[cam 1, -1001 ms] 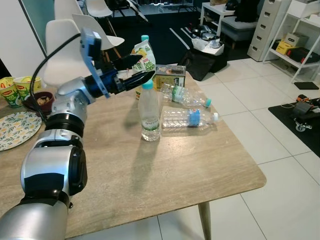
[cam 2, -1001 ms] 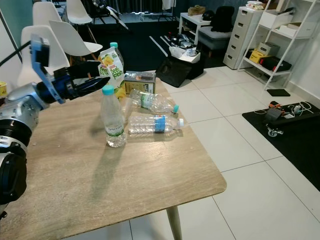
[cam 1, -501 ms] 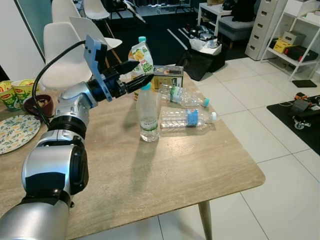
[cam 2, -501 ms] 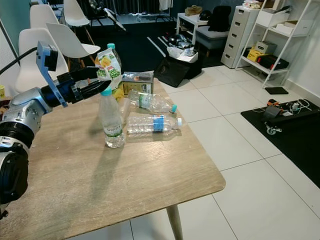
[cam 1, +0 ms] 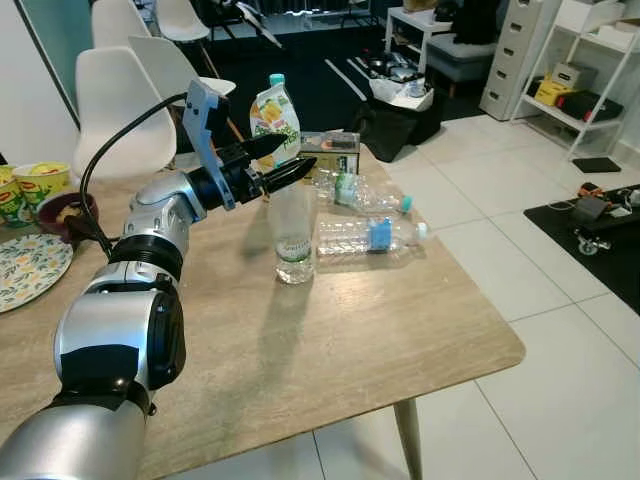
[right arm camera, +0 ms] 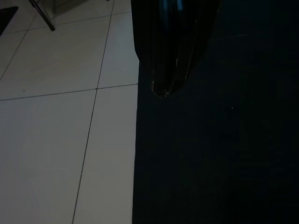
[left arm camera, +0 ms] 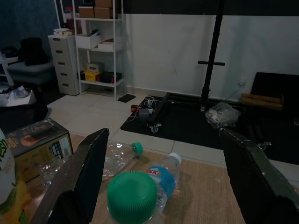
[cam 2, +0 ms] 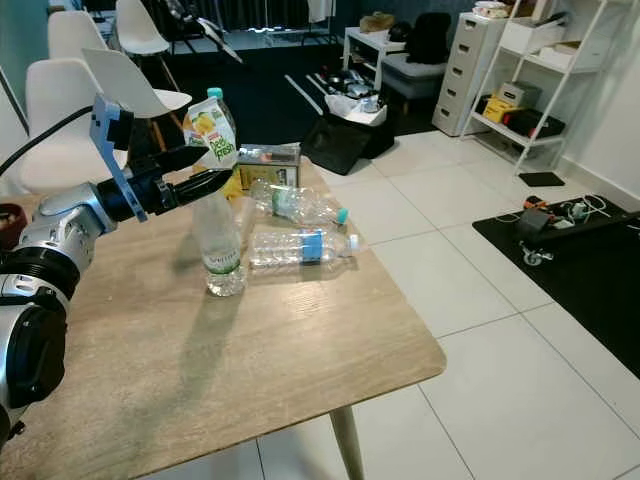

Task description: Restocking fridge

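An upright clear water bottle (cam 1: 292, 235) with a green cap (left arm camera: 131, 196) stands mid-table. My left gripper (cam 1: 297, 160) is open at the level of its cap, one finger on each side and neither touching it. Behind stands a juice carton (cam 1: 274, 112) with a teal cap, and beside it a small cardboard box (cam 1: 336, 154). Two more clear bottles lie on their sides to the right: a green-capped one (cam 1: 372, 196) and a blue-labelled one (cam 1: 368, 236). My right gripper (right arm camera: 162, 91) hangs idle over the tiled floor.
The wooden table (cam 1: 330, 340) ends close to the right of the lying bottles. A patterned plate (cam 1: 30, 268), a bowl (cam 1: 62, 212) and yellow cups (cam 1: 40, 180) sit at its left. White chairs (cam 1: 120, 110) stand behind it, and a black bag (cam 1: 395, 125) on the floor beyond.
My left gripper has dropped from above and behind the upright bottle to cap height, so its fingers now straddle the cap. The camera has shifted a little; the bottles have not moved.
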Controlling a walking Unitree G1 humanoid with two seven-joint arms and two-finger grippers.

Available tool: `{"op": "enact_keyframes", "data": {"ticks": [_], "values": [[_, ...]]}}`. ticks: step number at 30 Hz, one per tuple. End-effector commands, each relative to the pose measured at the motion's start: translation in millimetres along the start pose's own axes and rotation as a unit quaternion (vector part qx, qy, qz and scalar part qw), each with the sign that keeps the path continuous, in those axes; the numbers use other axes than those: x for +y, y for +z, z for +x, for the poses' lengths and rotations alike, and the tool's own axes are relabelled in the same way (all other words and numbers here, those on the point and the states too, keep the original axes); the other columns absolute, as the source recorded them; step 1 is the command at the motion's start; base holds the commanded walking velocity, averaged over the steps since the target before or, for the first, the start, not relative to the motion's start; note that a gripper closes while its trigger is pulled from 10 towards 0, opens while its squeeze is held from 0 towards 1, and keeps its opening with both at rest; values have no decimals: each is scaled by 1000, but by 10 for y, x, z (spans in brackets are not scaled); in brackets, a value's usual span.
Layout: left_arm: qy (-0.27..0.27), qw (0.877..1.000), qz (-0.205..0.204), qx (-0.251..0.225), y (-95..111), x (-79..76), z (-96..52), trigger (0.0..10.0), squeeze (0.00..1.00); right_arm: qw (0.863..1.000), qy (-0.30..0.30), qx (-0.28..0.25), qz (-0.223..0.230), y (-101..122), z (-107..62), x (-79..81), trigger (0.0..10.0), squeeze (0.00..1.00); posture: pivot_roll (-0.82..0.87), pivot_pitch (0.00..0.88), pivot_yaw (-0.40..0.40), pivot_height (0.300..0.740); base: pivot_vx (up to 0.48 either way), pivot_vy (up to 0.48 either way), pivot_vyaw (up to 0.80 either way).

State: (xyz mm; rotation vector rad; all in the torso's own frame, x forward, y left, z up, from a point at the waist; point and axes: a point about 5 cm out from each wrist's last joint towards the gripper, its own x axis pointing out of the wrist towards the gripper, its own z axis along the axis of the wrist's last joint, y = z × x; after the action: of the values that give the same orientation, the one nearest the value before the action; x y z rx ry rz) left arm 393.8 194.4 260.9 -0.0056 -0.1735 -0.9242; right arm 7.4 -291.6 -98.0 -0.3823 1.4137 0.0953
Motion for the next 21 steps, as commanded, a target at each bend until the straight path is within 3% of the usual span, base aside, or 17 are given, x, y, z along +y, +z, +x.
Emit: {"op": "enact_keyframes", "data": {"ticks": [1, 13, 21], "values": [[0, 1000, 2, 4, 4, -11, 38, 10000, 0, 1000, -3, -7, -2, 17, -8, -46, 10000, 0, -226, 48, -20, 740, 0, 0, 0], [13, 1000, 5, -13, 77, 35, -11, 10000, 0, 999, -7, -39, -15, 278, 18, -125, 10000, 0, -214, 24, -23, 740, 0, 0, 0], [13, 1000, 5, 16, -18, 45, -86, 10000, 0, 999, -6, -47, -10, 375, 37, -101, 10000, 0, -208, 0, -10, 740, 0, 0, 0]]}}
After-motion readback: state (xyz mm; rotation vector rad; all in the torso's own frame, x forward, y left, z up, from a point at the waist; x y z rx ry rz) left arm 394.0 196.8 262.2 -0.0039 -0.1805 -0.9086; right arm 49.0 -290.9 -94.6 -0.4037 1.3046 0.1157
